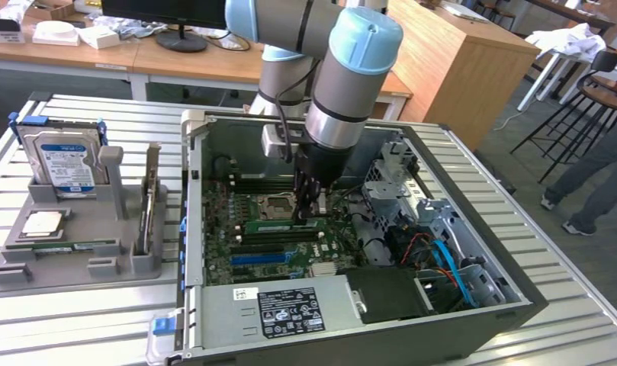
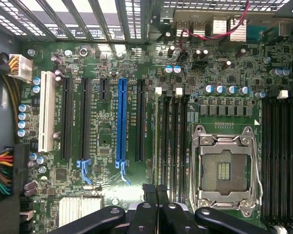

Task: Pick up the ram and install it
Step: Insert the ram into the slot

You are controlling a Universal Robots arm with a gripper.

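Hand (image 2: 156,189), two fingers (image 2: 149,197) closed together, sits at one end of one slotted green ram (image 1: 281,226).

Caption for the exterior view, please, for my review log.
UR arm reaches into the open PC case, gripper shut on the ram at the motherboard's memory slots beside the CPU socket.
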